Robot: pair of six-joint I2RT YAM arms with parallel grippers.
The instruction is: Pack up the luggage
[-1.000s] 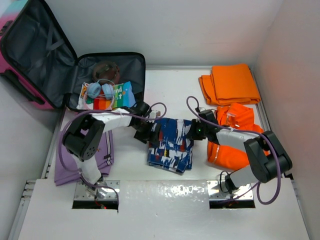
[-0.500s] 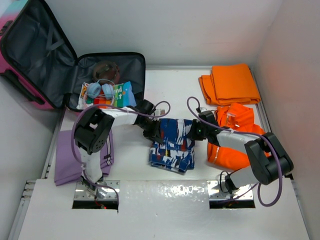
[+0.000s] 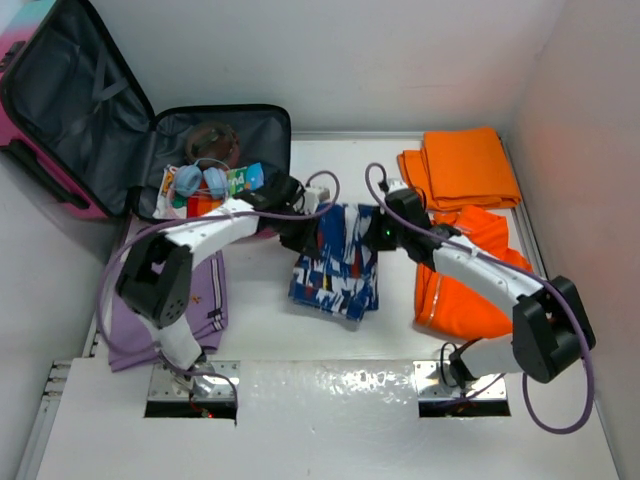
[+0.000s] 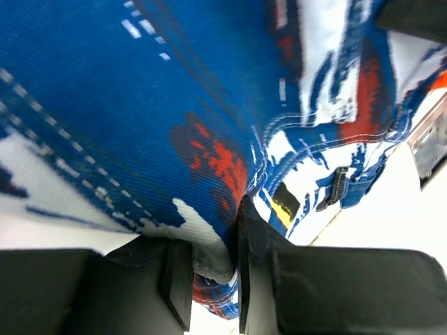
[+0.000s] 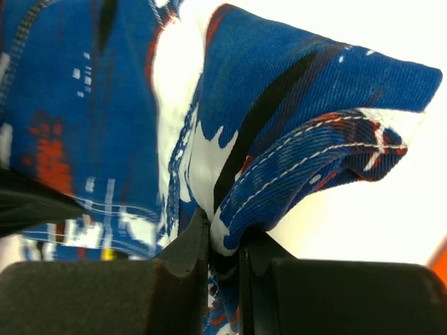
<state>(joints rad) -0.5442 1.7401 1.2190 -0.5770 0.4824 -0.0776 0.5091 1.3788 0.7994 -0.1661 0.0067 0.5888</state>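
Luggage (image 3: 262, 135) lies open at the far left of the worktop (image 3: 400, 180). Left gripper (image 4: 207, 265) and right gripper (image 5: 223, 241) are clamped on opposite side edges of the blue patterned shorts (image 3: 335, 270), mid-worktop.

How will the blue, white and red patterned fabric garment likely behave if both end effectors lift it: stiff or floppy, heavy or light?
Probably floppy: the blue, white and red patterned fabric garment bunches into folds where the left end effector and right end effector pinch it. Likely light for its size, since two small edge pinches seem to hold it.
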